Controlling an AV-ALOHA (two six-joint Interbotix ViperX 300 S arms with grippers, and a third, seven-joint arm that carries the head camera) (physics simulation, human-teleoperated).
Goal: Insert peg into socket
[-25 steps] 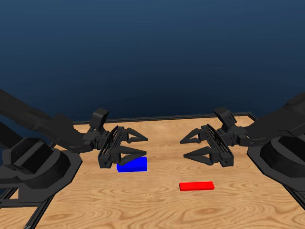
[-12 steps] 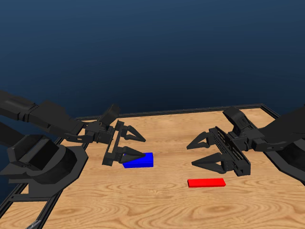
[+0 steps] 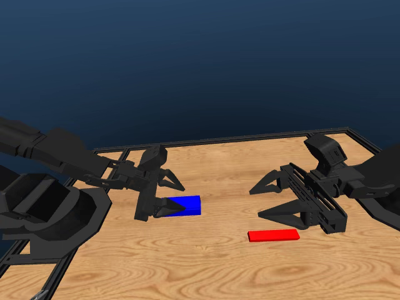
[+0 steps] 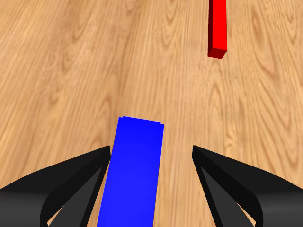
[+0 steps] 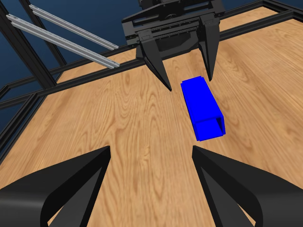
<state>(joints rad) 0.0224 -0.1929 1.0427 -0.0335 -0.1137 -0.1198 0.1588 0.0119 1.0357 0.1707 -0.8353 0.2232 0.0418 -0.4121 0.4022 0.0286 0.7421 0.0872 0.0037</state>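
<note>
- Closing in on both parts, nothing grasped yet: socket [image 3: 185, 205] and peg [image 3: 274, 235] both lie flat on the table [image 3: 206, 269], well apart from each other.
- Left gripper [image 3: 167, 195] spread wide, straddling the near end of the socket; left wrist view shows the blue block [image 4: 132, 170] between the jaws but hard against one of them, off-centre.
- Right gripper [image 3: 270, 199] also wide open, hovering just above and behind the peg, not touching it. Peg isn't in the right wrist view at all, so I judge that arm isn't lined up yet.
- Left to do: both grasps, lift, align, insert. Early stage.
- Versus a second ago: left gripper has dropped and moved onto the socket; right gripper has tilted down toward the peg. Head camera has shifted too, blocks themselves look unmoved.
</note>
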